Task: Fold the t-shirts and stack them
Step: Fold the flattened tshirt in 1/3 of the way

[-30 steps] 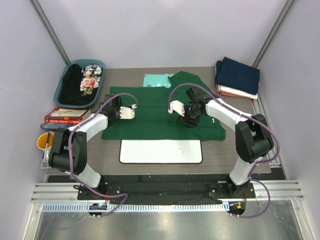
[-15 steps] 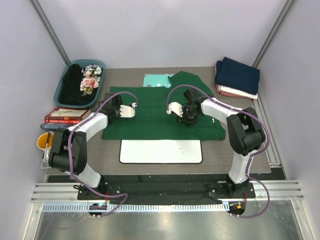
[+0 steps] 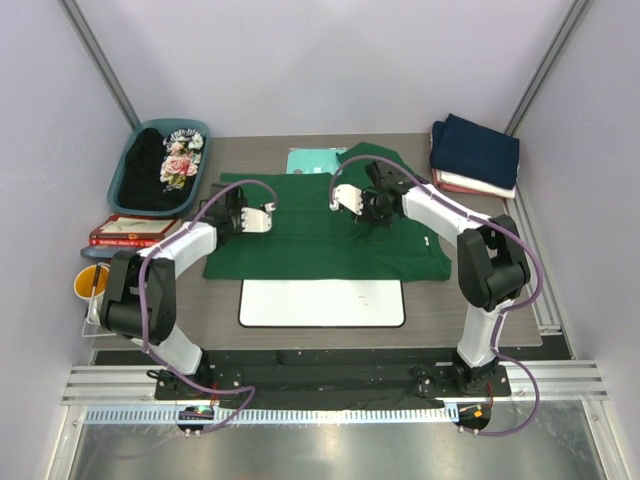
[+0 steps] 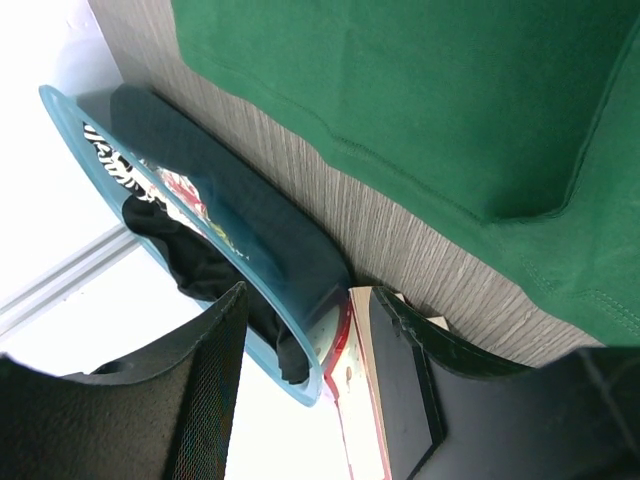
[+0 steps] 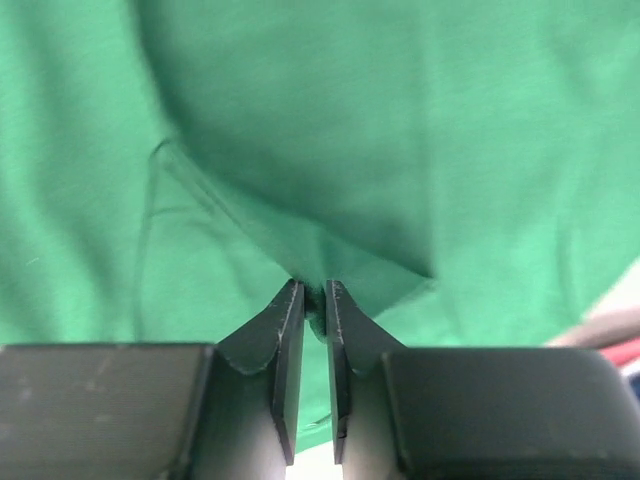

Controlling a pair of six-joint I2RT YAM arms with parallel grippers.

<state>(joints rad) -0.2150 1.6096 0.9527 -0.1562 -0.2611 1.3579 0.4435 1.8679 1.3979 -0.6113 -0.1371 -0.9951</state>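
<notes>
Green t-shirt (image 3: 300,245): spread flat mid-desk (image 3: 450,300). Right gripper (image 5: 313,290): since a second ago carried toward the shirt's far side and narrowed onto a pinch of cloth, so a fold is judged ready to be drawn. Left gripper (image 3: 242,214): part-open, nothing held.

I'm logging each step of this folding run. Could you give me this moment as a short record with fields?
shirt in work: green t-shirt, spread on the table
right gripper: shut on a pinched fold of the green t-shirt
left gripper: open, over the shirt's left part, holding nothing
folded stack: far right corner, navy on top
waiting: black floral shirt in the blue tub, far left
whiteboard: beside the shirt's near edge
</notes>
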